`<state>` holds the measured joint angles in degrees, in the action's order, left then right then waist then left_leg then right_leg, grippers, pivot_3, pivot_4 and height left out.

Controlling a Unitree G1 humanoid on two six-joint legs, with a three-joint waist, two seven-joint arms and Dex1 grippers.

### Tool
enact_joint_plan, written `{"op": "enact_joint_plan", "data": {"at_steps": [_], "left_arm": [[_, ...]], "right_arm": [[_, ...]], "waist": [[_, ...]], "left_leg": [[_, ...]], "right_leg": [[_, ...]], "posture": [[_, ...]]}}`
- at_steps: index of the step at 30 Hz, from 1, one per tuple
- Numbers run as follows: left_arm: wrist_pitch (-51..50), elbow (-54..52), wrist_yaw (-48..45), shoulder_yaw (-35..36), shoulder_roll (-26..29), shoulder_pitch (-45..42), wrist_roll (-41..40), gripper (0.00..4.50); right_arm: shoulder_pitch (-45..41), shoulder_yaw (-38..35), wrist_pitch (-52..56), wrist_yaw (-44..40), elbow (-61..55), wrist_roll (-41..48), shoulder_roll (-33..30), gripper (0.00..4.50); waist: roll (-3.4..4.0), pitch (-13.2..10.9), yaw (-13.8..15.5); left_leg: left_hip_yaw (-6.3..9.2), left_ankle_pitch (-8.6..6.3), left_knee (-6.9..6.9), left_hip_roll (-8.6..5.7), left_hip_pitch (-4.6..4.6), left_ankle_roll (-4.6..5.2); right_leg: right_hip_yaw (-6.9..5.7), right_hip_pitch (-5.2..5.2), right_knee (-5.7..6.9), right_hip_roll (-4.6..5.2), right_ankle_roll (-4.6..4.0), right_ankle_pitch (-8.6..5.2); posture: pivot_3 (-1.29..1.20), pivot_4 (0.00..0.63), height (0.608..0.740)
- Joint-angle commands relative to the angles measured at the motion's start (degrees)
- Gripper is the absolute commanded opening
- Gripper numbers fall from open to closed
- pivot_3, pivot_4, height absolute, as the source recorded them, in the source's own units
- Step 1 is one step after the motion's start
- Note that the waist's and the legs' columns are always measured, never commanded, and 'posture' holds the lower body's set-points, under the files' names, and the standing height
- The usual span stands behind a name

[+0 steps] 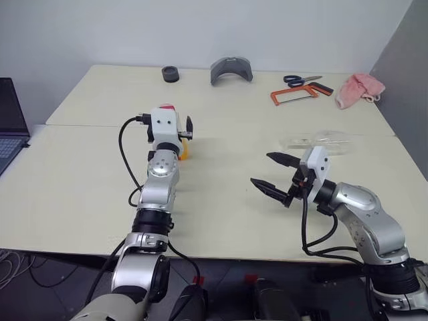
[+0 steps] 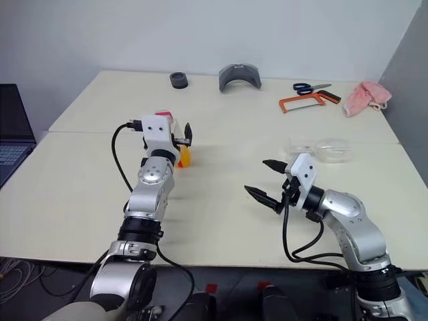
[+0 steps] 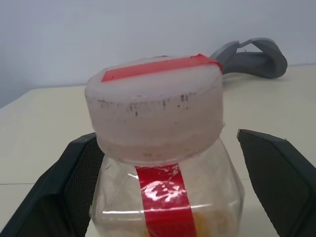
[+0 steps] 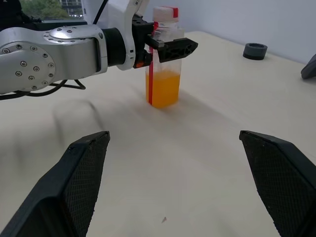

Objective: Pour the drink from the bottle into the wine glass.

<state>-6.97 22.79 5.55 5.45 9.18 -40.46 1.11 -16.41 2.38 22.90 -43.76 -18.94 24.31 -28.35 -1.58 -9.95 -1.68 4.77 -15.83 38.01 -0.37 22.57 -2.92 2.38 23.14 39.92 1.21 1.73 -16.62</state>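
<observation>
The left pincer (image 4: 170, 48) is standing wide open around the small clear plastic bottle with the pink-red cap and red label stripe (image 4: 163, 59), one finger on each side just under the cap, neither visibly pressing the wall yet; nothing is being held. To grasp well, the fingers ought to be closing squarely on the flat sides below the cap shoulder (the squarish body offers good faces), firmly enough that the thin plastic is not slipping but not so hard that it is buckling; the cap is sitting on the bottle, so it would need to come off before any pouring.

The bottle is standing upright on the pale cream surface (image 1: 221, 200), on the robot's left side; the translucent orange-yellow drink (image 4: 163, 88) is filling roughly its lower third.

The clear stemmed wine glass (image 2: 322, 148) seems to be lying on its side, well apart to the right, just beyond the right pincer (image 1: 275, 172), which is hovering fully open and empty; the glass will need standing up first.
</observation>
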Motion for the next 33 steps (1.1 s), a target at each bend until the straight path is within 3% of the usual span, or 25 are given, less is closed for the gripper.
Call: {"op": "enact_joint_plan", "data": {"at_steps": [1,14,17,24,33], "left_arm": [[0.66,-0.62,0.28,0.03,0.18,-1.48,0.49,4.48],[-1.02,-0.38,0.36,0.64,0.23,-1.57,0.04,4.48],[-1.14,-0.66,0.27,0.58,0.17,-1.46,0.1,3.88],[-0.7,-1.11,-0.01,0.49,0.1,-1.24,0.04,1.84],[2.54,-3.91,-7.2,0.34,-1.29,0.2,-4.96,1.74]], "right_arm": [[-0.84,-0.6,0.01,-0.28,-0.98,1.0,0.08,4.5],[-1.45,-0.9,0.32,-0.46,-0.58,1.21,-0.17,4.5],[-1.55,-1.06,0.39,-0.46,-0.49,1.4,-0.3,4.5],[-1.7,-1.18,0.23,-0.34,-0.23,1.46,-0.43,4.5],[-1.8,-1.41,0.05,0.27,-1.28,1.33,-0.49,4.5]], "waist": [[0.0,0.0,0.0],[0.0,0.0,0.0],[0.0,0.0,0.0],[0.0,0.0,-0.01],[0.0,0.0,0.01]], "left_leg": [[0.0,0.0,0.0,0.0,0.0,0.0],[0.0,0.0,0.0,0.0,0.0,-0.01],[-0.01,0.01,0.0,0.0,0.01,-0.01],[-0.01,0.01,0.0,0.0,0.01,-0.01],[0.0,0.01,0.0,0.01,0.03,-0.02]], "right_leg": [[0.0,0.0,0.0,0.0,0.0,0.0],[0.0,0.0,0.0,0.0,0.0,0.0],[0.0,0.01,0.0,0.01,0.0,0.0],[0.01,0.01,0.0,0.01,0.0,0.0],[0.0,0.01,0.0,0.02,0.0,0.0]], "posture": [[0.0,0.15,0.74],[0.0,0.15,0.74],[0.0,0.15,0.74],[0.0,0.15,0.74],[0.0,0.15,0.74]]}}
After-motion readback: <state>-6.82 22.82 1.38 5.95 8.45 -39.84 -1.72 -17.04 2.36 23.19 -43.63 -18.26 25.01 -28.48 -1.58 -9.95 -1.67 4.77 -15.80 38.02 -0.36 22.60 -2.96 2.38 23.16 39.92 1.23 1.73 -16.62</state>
